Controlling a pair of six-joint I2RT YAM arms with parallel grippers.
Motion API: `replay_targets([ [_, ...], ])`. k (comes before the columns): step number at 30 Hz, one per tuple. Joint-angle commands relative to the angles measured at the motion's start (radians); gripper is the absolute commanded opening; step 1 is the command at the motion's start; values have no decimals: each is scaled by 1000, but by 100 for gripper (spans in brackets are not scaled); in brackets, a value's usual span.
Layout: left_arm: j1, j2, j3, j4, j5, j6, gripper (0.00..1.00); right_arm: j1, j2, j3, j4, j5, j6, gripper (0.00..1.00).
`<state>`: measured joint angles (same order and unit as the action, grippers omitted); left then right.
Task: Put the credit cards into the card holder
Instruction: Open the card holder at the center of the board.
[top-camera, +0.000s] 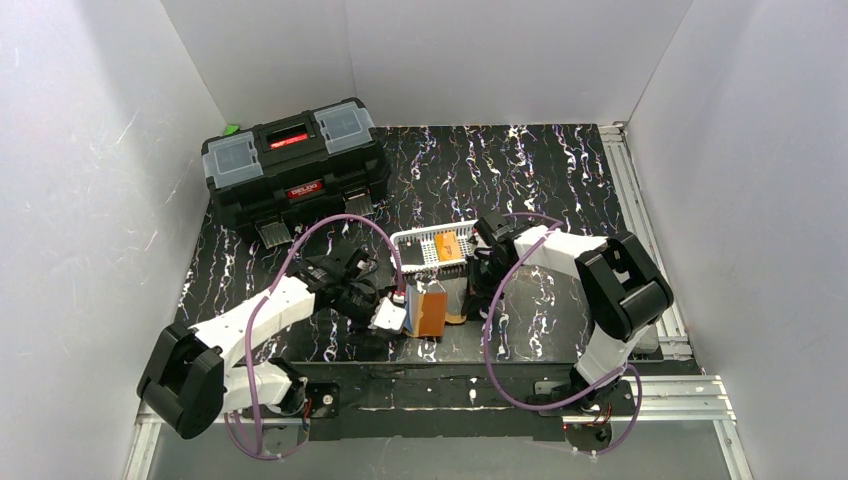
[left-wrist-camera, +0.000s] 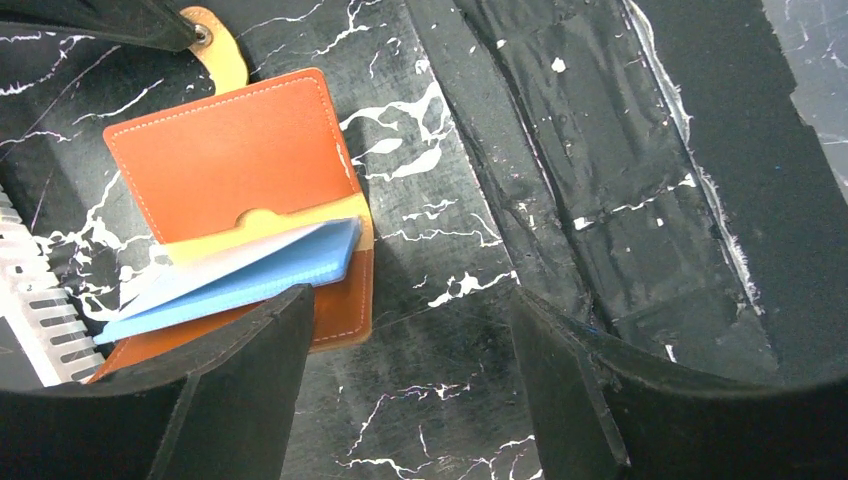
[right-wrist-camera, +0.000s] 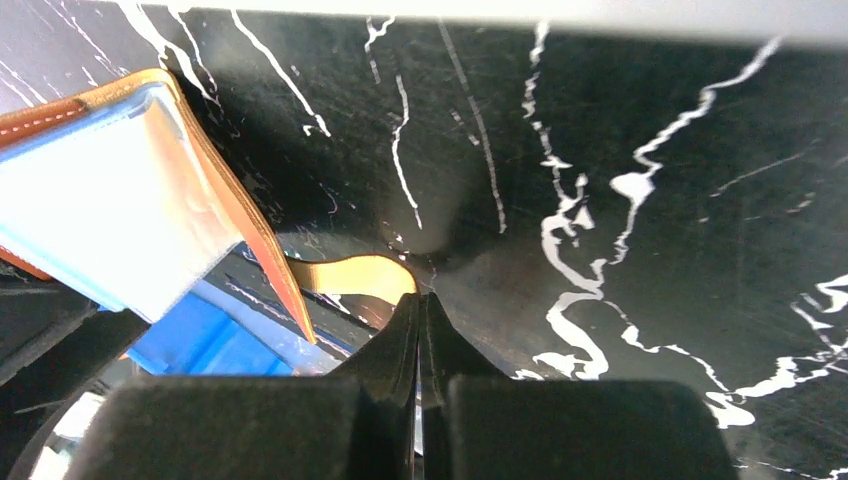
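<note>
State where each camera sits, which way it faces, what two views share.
Top external: above and behind, facing down on the table; left arm and right arm show.
Left wrist: on the left arm, facing down at the open card holder; its open pincer frames the bottom.
Right wrist: low, facing across the table; its shut pincer meets the snap tab.
Shared: the card holder and tab, in both wrist views.

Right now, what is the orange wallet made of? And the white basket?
Wallet: looks like leather or fake leather, smooth orange-brown with a soft sheen; pale stitching runs along its edges. Basket: probably hard plastic, plain white, with moulded slots in its walls.
</note>
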<state>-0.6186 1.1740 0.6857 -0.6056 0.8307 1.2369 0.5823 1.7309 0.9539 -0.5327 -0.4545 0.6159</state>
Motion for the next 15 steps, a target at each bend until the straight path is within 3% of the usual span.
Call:
replay_targets([
  [1, -6, 19, -7, 14, 0, 5, 70, 37, -43, 43, -35, 28, -19, 1],
  [9, -18, 38, -6, 47, -15, -16, 70, 79, -5, 33, -26, 122, -1, 5],
  [15, -58, 88, 23, 60, -49, -15, 70, 138, -47, 41, -21, 232, 9, 21],
])
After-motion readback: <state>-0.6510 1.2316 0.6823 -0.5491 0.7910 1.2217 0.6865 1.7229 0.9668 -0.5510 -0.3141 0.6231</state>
